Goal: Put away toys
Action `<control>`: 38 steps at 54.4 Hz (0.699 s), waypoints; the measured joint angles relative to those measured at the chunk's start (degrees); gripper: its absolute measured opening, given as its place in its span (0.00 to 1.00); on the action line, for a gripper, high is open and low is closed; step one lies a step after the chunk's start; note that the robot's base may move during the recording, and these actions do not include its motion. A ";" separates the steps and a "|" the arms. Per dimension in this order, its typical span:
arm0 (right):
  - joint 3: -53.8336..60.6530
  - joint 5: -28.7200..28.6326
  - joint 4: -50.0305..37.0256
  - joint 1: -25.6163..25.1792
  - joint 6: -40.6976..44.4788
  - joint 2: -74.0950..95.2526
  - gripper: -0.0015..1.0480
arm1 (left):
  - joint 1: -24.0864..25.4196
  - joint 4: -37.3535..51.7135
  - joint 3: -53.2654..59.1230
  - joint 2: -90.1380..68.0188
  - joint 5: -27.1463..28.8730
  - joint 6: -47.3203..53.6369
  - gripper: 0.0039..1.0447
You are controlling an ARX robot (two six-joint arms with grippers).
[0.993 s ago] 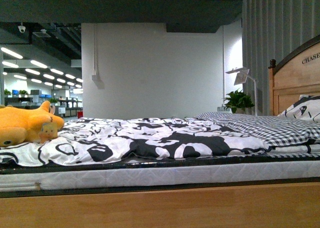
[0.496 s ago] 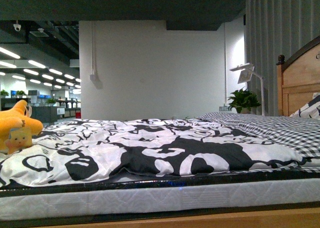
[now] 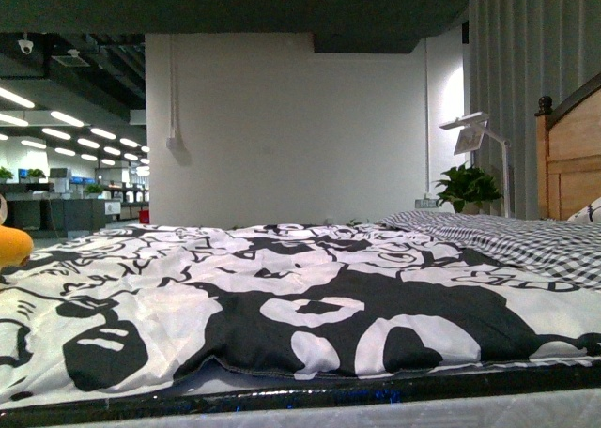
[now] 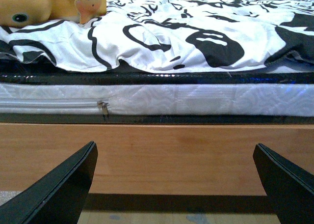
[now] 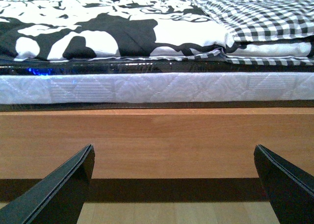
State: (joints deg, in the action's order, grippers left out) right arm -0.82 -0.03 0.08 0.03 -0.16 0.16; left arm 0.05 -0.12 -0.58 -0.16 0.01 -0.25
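Note:
An orange-yellow plush toy [image 4: 29, 5] lies on the bed's black-and-white duvet [image 4: 196, 32], with a small orange tag figure [image 4: 91, 3] beside it. In the front view only a sliver of the toy [image 3: 11, 245] shows at the far left edge. My left gripper [image 4: 174, 184] is open, low in front of the wooden bed rail [image 4: 171, 150], well below the toy and holding nothing. My right gripper [image 5: 172, 184] is also open and faces the bed rail [image 5: 171, 140] farther along, with nothing between its fingers.
A white quilted mattress [image 5: 147, 89] sits on the wooden frame. A checked blanket [image 5: 255, 13] covers the headboard end. A wooden headboard [image 3: 568, 156], a white lamp [image 3: 474, 132], a potted plant [image 3: 465, 186] and a grey curtain [image 3: 531, 62] stand at the right.
The front view has closed in on the bed and the bed rail has dropped out of it. The plush toy, itself unmoved, has gone from the left part of that view to its very edge.

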 joint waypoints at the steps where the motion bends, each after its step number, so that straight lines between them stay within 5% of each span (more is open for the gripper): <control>1: 0.00 0.00 0.00 0.00 0.00 0.00 0.94 | 0.00 0.00 0.00 -0.02 0.00 0.00 0.94; 38: 0.00 0.22 0.00 0.00 0.00 0.00 0.94 | 0.00 0.00 0.00 -0.02 -0.13 0.02 0.94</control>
State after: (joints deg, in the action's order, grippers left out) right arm -0.82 0.19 0.08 0.03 -0.16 0.16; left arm 0.05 -0.12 -0.58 -0.19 -0.12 -0.23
